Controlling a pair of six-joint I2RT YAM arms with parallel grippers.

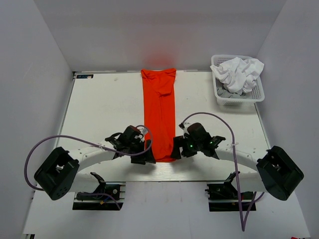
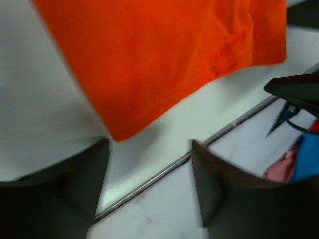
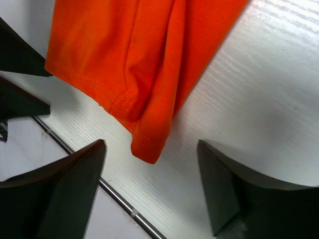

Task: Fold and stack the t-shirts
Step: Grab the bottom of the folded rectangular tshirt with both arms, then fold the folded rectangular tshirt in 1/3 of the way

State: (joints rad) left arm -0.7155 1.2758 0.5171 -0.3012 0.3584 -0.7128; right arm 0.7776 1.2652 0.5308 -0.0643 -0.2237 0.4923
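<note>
The bright orange-red t-shirt (image 1: 159,114) lies as a long narrow strip running from the far edge of the table toward me. My left gripper (image 1: 147,158) sits at its near left corner and my right gripper (image 1: 175,148) at its near right corner. In the left wrist view the shirt's hemmed corner (image 2: 119,130) ends just ahead of the open left gripper (image 2: 149,149), with bare table between the jaws. In the right wrist view the doubled corner (image 3: 148,144) hangs between the wide-open right gripper (image 3: 150,149), untouched. White t-shirts (image 1: 238,72) are crumpled in the basket.
The white lattice basket (image 1: 239,101) stands at the far right corner of the table. A metal strip (image 2: 164,172) marks the table's near edge a little nearer me than both grippers. White walls close in the left, right and far sides.
</note>
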